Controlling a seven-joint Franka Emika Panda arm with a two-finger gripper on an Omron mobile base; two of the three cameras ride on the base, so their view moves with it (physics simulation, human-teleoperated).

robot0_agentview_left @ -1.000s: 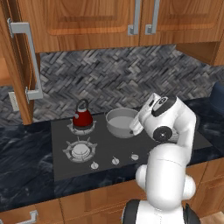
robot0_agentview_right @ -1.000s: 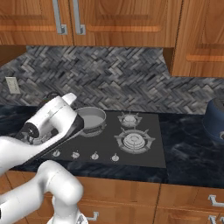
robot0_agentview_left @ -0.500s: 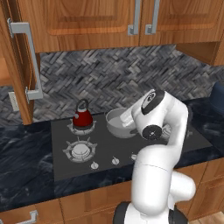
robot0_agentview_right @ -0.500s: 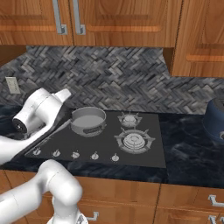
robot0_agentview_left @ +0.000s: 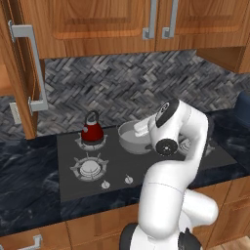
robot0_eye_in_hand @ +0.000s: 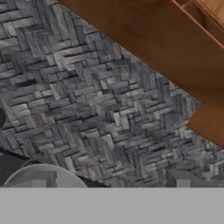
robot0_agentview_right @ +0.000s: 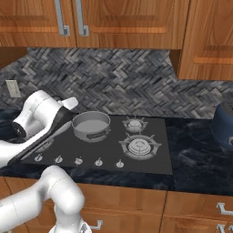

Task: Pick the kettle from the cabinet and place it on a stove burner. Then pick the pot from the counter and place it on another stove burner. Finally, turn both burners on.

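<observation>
Cabinet door (robot0_agentview_left: 22, 73): stands swung open at the far left, its long grey bar handle (robot0_agentview_left: 33, 68) facing the room.
Kettle (robot0_agentview_left: 92, 129): dark red, upright on the cooktop's back-left burner, near the cooktop's left edge.
Front-left burner (robot0_agentview_left: 89, 167): bare, just in front of the kettle, with small knobs (robot0_agentview_left: 116, 182) along the cooktop's front edge.
Pot (robot0_agentview_left: 133, 136): grey steel, lidless, sits on the centre burner beside the kettle, the two apart; in the right base view it is at the cooktop's middle (robot0_agentview_right: 91, 125).
Gripper (robot0_agentview_left: 141, 128): above the pot's right rim, jaws released and wide, grasping nothing; the fingertips themselves are hard to make out.
Right burners (robot0_agentview_right: 139, 145): two, uncovered.
Counter (robot0_agentview_right: 200, 164): glossy black stone running on past the cooktop's right edge, a dark blue vessel (robot0_agentview_right: 225, 124) at its far right.
</observation>
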